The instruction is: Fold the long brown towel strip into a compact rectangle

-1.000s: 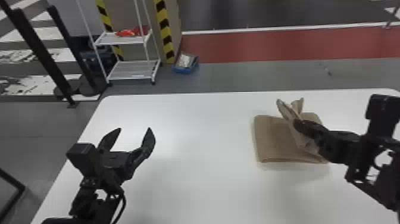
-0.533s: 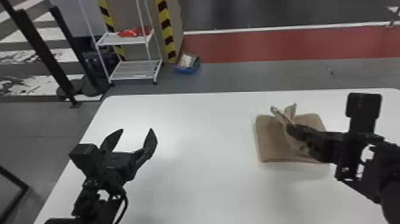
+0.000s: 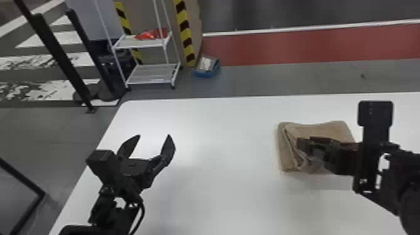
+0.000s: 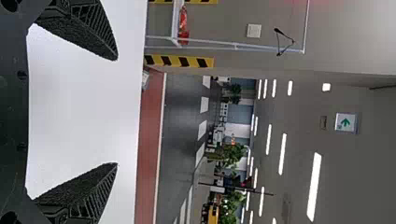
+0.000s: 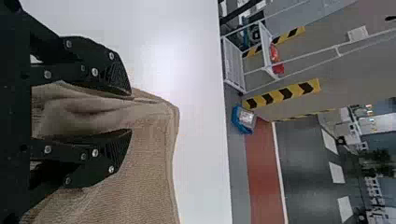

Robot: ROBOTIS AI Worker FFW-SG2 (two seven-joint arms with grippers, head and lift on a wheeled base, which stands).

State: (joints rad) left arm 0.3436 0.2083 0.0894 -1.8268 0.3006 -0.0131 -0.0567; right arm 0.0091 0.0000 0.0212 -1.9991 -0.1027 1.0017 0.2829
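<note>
On the right side of the table in the head view, the brown towel point(image 3: 284, 156) lies as a compact folded stack, with a loose, creased upper layer along its left part. My right gripper point(image 3: 300, 146) is low over this stack, pointing left. In the right wrist view the right gripper point(image 5: 131, 113) is partly open around a thick bunch of the towel point(image 5: 144, 168), which bulges between its fingers and reaches past their tips. My left gripper point(image 3: 154, 137) is parked above the table's left side, open and holding nothing. The left wrist view shows the left gripper point(image 4: 116, 112) with wide-apart fingers.
The white table point(image 3: 218, 131) has its far edge beyond the towel and its left edge beside the left arm. On the floor behind stand a white rack point(image 3: 147, 75) and a blue box point(image 3: 207, 66).
The right gripper has moved left and lowered. The towel's upper part, which stood up in peaks, now lies flatter toward the left of the stack. The left arm is nearly unchanged.
</note>
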